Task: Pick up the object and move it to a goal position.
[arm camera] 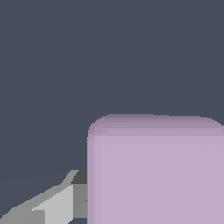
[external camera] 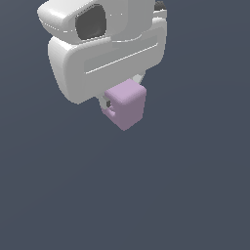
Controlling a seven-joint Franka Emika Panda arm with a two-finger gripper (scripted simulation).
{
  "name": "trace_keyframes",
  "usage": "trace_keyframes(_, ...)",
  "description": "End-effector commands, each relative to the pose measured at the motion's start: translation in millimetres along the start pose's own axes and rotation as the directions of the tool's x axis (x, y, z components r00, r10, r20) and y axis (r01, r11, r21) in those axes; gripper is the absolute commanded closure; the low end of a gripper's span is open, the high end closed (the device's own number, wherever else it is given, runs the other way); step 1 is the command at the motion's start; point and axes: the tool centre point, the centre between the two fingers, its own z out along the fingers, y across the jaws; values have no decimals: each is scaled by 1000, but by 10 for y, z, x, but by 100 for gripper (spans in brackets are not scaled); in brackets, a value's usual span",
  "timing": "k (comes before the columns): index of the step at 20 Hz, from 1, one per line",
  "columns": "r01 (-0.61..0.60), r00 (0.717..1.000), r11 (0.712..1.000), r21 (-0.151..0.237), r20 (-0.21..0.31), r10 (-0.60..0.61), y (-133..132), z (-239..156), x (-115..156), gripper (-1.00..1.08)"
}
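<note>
Look at the exterior view: your cube (external camera: 127,104) hangs right under the white claw (external camera: 118,105), tucked against the underside of the broad white hand body (external camera: 97,63). The cube is pale lilac-pink with rounded edges and plain matte faces. It sits tilted in that view, with one corner aimed downward and toward the exterior view's right. Its sides look about equal, so you cannot pick out a long axis.

The claw is closed on the cube. You can see a white finger (external camera: 106,103) pressed against the cube's side on the exterior view's left, with a small lilac bit showing beside it. The other finger is hidden behind the cube. The cube is narrower than the hand body above it.

In the wrist view, the cube (arm camera: 155,170) fills a large part of the picture, one flat face toward the camera, its upper edge softly rounded. A grey-white finger (arm camera: 52,205) touches the cube's side.

Around the cube you see only a flat dark blue-grey background (external camera: 185,185); whether it is a floor or open space you cannot tell. Nothing stands close to the cube. You will find no brand, label or writing on the cube or the hand.
</note>
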Motion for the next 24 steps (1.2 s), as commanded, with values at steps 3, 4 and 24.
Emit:
trace_keyframes(3,0,1000,1000,0,0,0,14,-129,38,108)
trace_keyframes(4,0,1000,1000,0,0,0,17,-152,46,108)
trace_keyframes(24,0,1000,1000,0,0,0,35,-291,96,108)
